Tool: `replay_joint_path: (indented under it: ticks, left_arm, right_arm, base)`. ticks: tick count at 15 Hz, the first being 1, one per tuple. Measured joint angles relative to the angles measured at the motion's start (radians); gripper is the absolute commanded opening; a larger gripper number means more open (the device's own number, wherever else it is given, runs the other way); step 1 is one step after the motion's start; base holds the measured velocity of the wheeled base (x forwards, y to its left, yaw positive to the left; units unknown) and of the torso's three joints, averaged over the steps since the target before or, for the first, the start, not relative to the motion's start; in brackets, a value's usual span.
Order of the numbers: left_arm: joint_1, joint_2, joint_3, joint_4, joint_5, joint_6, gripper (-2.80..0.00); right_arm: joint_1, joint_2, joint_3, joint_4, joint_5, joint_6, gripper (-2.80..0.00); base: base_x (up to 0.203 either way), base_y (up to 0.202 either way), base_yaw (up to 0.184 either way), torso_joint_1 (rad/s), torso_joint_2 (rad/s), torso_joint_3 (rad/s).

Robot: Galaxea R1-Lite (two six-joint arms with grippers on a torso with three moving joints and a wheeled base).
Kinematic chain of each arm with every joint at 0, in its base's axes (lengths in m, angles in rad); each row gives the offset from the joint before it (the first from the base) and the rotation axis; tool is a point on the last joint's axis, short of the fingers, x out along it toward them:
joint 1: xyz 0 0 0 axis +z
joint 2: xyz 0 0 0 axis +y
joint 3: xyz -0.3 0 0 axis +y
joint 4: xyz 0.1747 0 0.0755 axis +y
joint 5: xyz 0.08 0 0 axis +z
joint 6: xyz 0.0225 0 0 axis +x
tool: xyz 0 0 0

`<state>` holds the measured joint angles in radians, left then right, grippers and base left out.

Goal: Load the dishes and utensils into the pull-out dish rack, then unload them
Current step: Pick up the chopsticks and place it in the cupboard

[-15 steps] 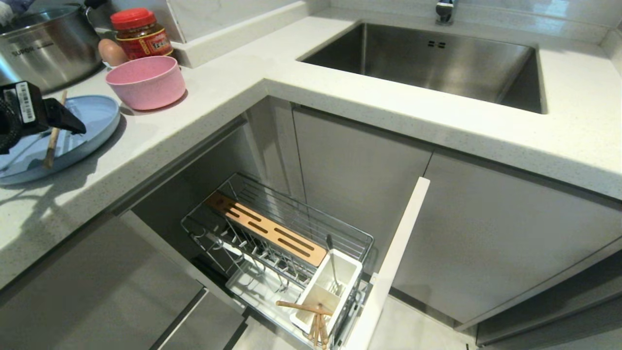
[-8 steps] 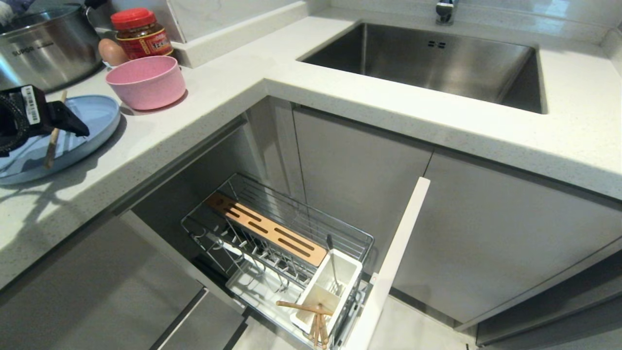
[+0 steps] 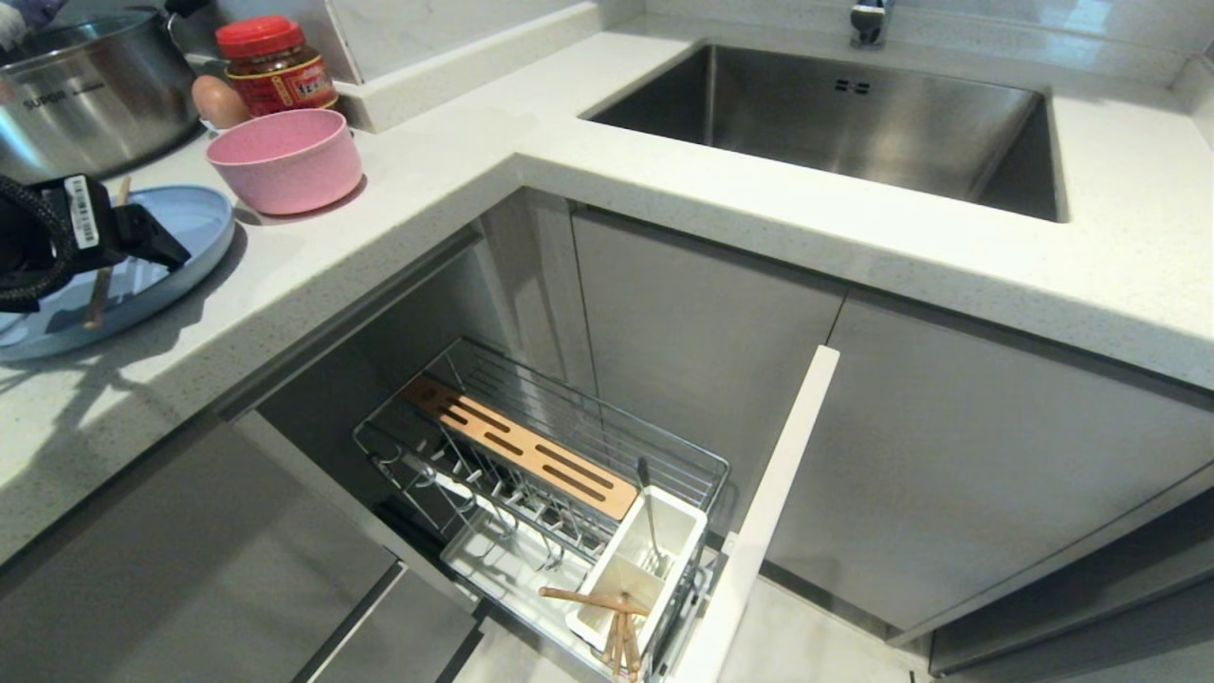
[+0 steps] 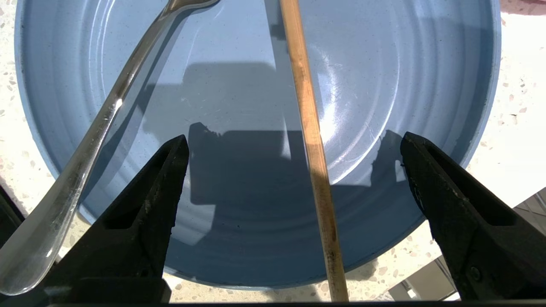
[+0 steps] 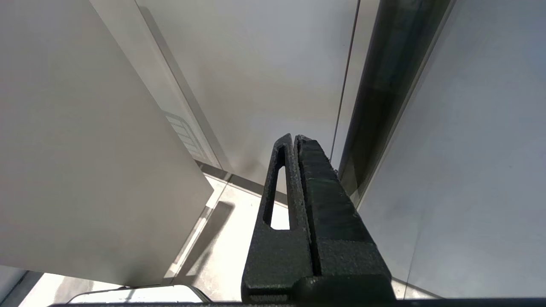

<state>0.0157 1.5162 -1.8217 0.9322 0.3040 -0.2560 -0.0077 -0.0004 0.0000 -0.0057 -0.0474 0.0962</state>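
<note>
On the counter at the left sits the light-blue plate (image 3: pixel 194 223) (image 4: pixel 239 106). A wooden chopstick (image 3: pixel 99 285) (image 4: pixel 310 140) and a silver metal utensil (image 4: pixel 100 123) lie on it. My left gripper (image 3: pixel 142 245) (image 4: pixel 294 137) hovers over the plate, open wide; the chopstick lies below the gap, touching neither finger. The pink bowl (image 3: pixel 285 159) stands just behind the plate. The pull-out dish rack (image 3: pixel 531 455) is drawn out below the counter; its white cup (image 3: pixel 637 567) holds a metal utensil (image 3: pixel 649 517), with wooden chopsticks (image 3: pixel 607 617) at its front. My right gripper (image 5: pixel 294 138) is shut and empty, facing cabinet panels.
A steel pot (image 3: pixel 90 90), a red-lidded jar (image 3: pixel 273 66) and an egg (image 3: pixel 218 102) stand behind the dishes. The steel sink (image 3: pixel 854 123) is set in the counter at the right. An open white cabinet door (image 3: pixel 768 512) edges the rack's right side.
My left gripper has barely moved over the plate. The chopstick on the plate has not moved.
</note>
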Motion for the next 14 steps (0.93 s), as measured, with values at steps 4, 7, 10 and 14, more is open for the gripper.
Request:
replay_joint_path:
  ticks: [4, 7, 10, 14]
  left_arm:
    - [0.0, 0.0, 0.0, 0.0, 0.002, 0.0, -2.8]
    - [0.0, -0.002, 0.0, 0.0, 0.004, 0.0, -2.8]
    - [0.001, -0.006, -0.001, 0.0, 0.003, 0.0, -2.8]
    - [0.012, -0.015, -0.001, 0.0, 0.0, 0.001, -2.8]
  right_arm:
    - [0.0, 0.0, 0.0, 0.0, 0.0, 0.0, -2.8]
    - [0.0, 0.0, 0.0, 0.0, 0.0, 0.0, -2.8]
    - [0.0, 0.0, 0.0, 0.0, 0.0, 0.0, -2.8]
    - [0.0, 0.0, 0.0, 0.0, 0.0, 0.0, -2.8]
  base:
    - [0.0, 0.0, 0.0, 0.0, 0.0, 0.0]
    - [0.0, 0.0, 0.0, 0.0, 0.0, 0.0]
    - [0.0, 0.0, 0.0, 0.0, 0.0, 0.0]
    - [0.0, 0.0, 0.0, 0.0, 0.0, 0.0]
